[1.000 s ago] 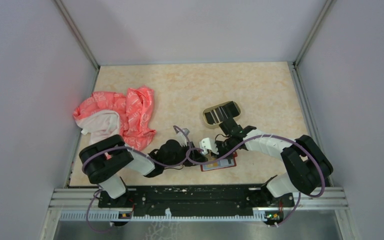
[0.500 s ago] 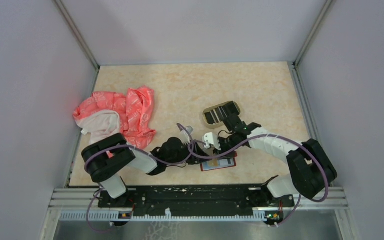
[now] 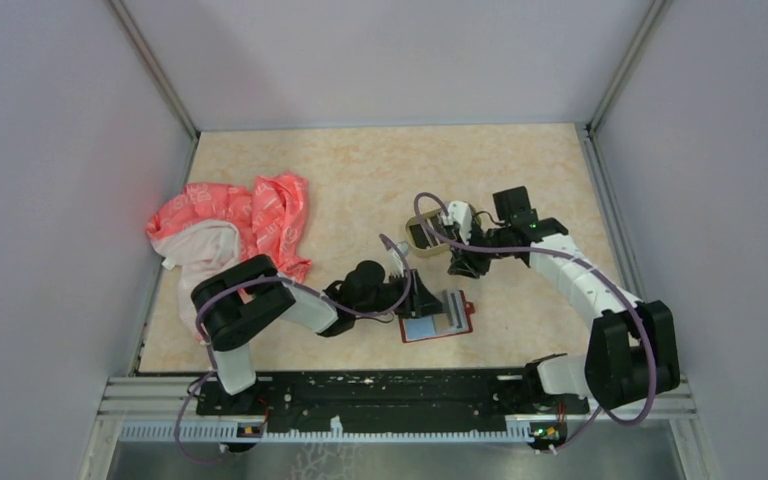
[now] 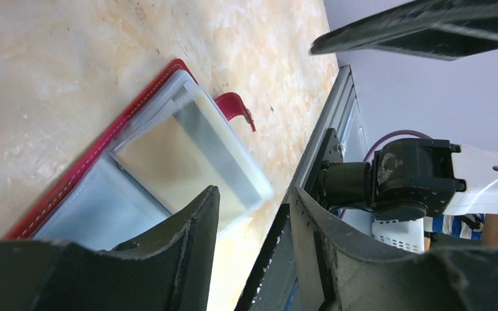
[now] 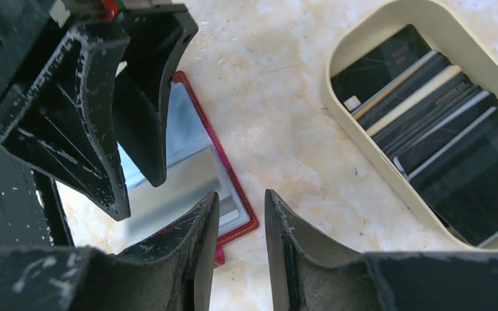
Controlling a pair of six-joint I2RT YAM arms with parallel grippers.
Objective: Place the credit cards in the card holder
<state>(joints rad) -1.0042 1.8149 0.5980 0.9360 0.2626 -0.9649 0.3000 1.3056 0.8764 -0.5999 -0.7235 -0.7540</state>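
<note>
**Card holder (image 3: 448, 322) kept open while the right arm goes to the tray (image 3: 410, 236)**

**Top view.** The red card holder lies spread flat near the front edge of the bench (image 3: 360, 170), a little right of centre. The left pincer (image 3: 422, 298) sits over its middle, touching it or just above it. It is probably there to stop the light wallet sliding or folding shut while cards go in. The right pincer (image 3: 460, 264) is farther back, just beside the oval tan tray that stores the credit cards (image 3: 424, 236), which reads as a reach for a card. A crumpled pink cloth (image 3: 245, 235) lies well apart on the left and seems to play no part in the job.

**Left wrist view.** The left pincer's fingers (image 4: 188, 246) stand moderately apart with nothing gripped between them. Beyond them the holder's clear sleeves (image 4: 188, 152) lie fanned on the red cover. The snap tab (image 4: 235, 105) hangs loose, unfastened, so the cover can stay flat. A pale tan card fills the top sleeve.

**Right wrist view.** The right pincer's jaws stand only a narrow gap apart and hold nothing. They point at bare bench between the holder, nearer, and the tray, farther. The other cards are in the tray, dark ones with pale stripes, overlapped like roof tiles. Taking one will likely mean catching an exposed edge. One finger of the left pincer reaches over the holder's sleeves, apparently to hold a page open for loading.
</note>
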